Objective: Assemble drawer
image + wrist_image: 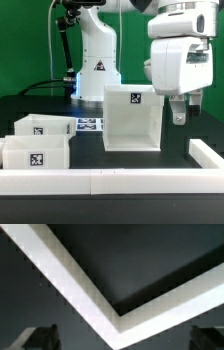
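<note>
The tall white casing of the drawer stands open-fronted in the middle of the table, tag on its back wall. Two small shallow trays sit at the exterior view's left, each with a tag. My gripper hangs just right of the casing's upper right corner, touching nothing. In the wrist view a white V-shaped corner, probably of the low border wall, lies under my gripper. The dark fingers stand wide apart and empty, so it is open.
A low white border wall runs along the front and turns back at the exterior view's right. The marker board lies flat behind the trays. The arm's white base stands at the back.
</note>
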